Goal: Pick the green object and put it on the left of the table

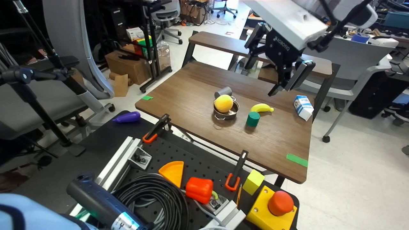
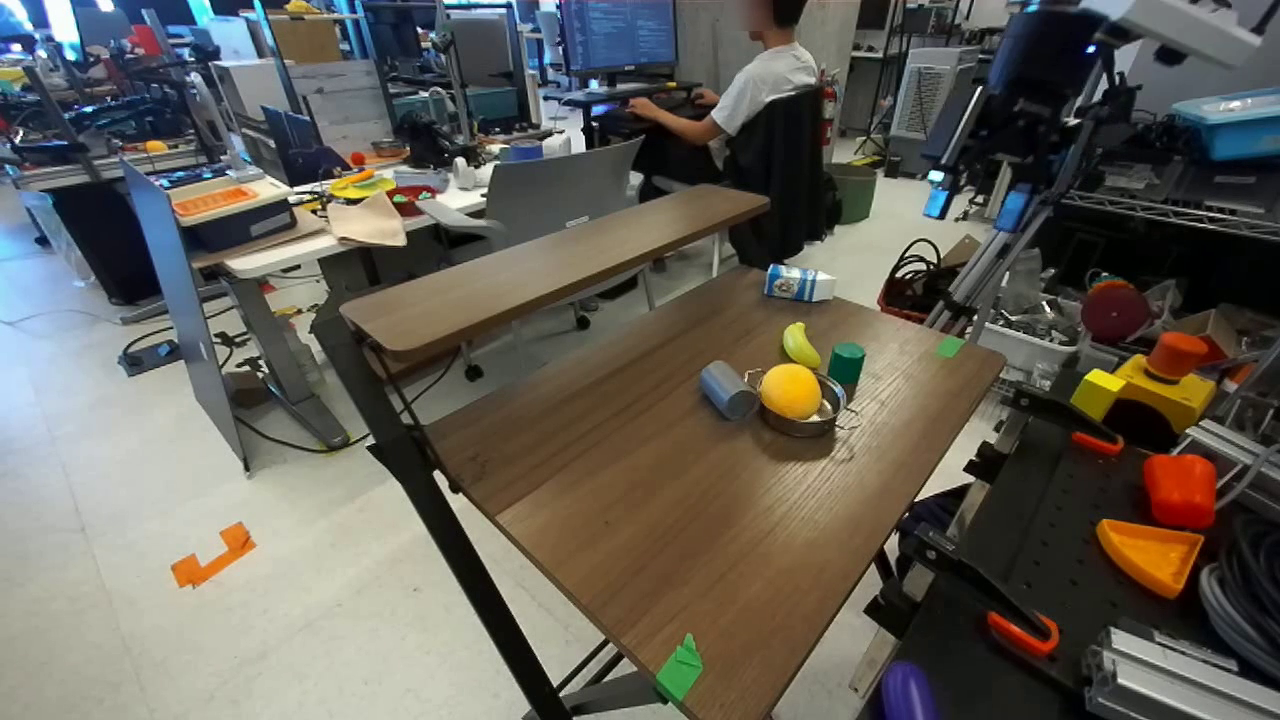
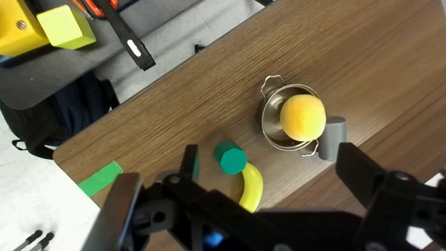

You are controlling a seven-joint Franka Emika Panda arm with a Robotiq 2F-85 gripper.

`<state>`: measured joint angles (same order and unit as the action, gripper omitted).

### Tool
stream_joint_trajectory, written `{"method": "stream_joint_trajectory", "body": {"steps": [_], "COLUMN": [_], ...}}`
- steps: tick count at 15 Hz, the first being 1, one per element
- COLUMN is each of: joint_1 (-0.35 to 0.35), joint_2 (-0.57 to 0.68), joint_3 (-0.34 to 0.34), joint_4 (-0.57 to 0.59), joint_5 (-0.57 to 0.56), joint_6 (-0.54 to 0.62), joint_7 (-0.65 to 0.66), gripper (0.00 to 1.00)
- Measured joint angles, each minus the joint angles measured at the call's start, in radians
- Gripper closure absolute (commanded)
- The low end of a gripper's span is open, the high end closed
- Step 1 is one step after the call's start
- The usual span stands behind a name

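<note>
The block (image 1: 253,119) is dark green, the banana (image 1: 261,108) yellow, the table (image 3: 195,104) wood-grained brown, the carton (image 2: 797,283) blue and white.

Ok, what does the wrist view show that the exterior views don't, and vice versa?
Only the wrist view clearly shows the dark bag beyond the edge of the table; in an exterior view, a dark patch may be it.
Only the exterior views, both of them, show the blue-and-white carton, purple eggplant, red pepper and red button.
Shared by all: the green object, the banana, the pot holding the yellow ball, the gray cylinder, the table and the open gripper.
</note>
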<state>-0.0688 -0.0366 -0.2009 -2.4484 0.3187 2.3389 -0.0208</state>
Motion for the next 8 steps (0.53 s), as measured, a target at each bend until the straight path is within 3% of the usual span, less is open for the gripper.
{"method": "stream_joint_trajectory", "body": {"steps": [8], "joint_1": [-0.001], "joint_2": [0.383], "joint_3": [0.086], "joint_4": [0.209], "joint_5": [0.040], "joint_6": [0.166], "joint_7": [0.143], "gripper": [0.00]}}
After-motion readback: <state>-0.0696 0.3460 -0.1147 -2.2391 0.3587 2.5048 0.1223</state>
